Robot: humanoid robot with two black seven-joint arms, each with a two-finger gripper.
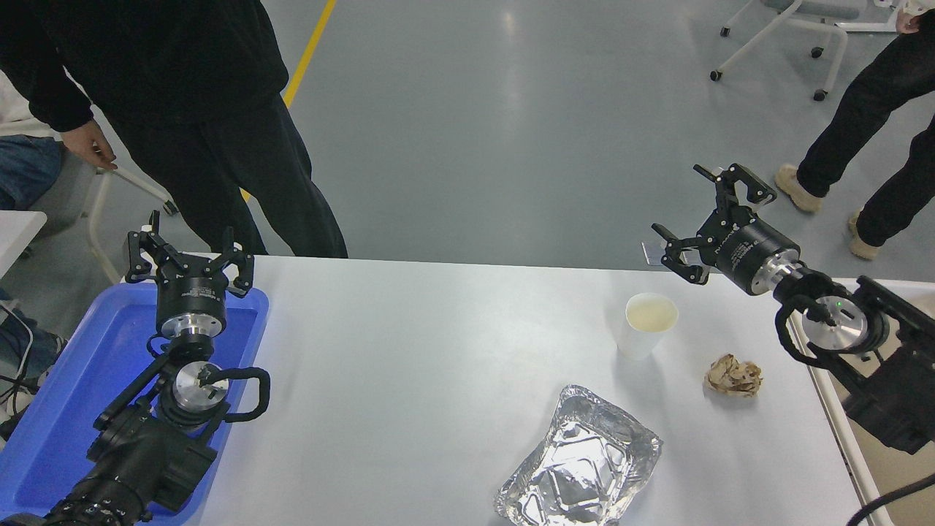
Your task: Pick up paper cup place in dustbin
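The white paper cup (646, 324) stands upright on the table's right half, its pale yellowish inside showing. My right gripper (694, 208) hangs open above the table's far edge, up and to the right of the cup, holding nothing. The cream dustbin (840, 427) shows only as a strip of rim and wall at the right edge, partly hidden by my right arm. My left gripper (188, 257) is parked open over the blue tray at the lower left.
A crumpled brownish paper ball (733, 376) lies right of the cup. A silver foil tray (581, 464) sits near the front edge. The blue tray (69, 398) is at the left. One person (182, 109) stands at the far left; another person's legs (862, 139) are at the far right.
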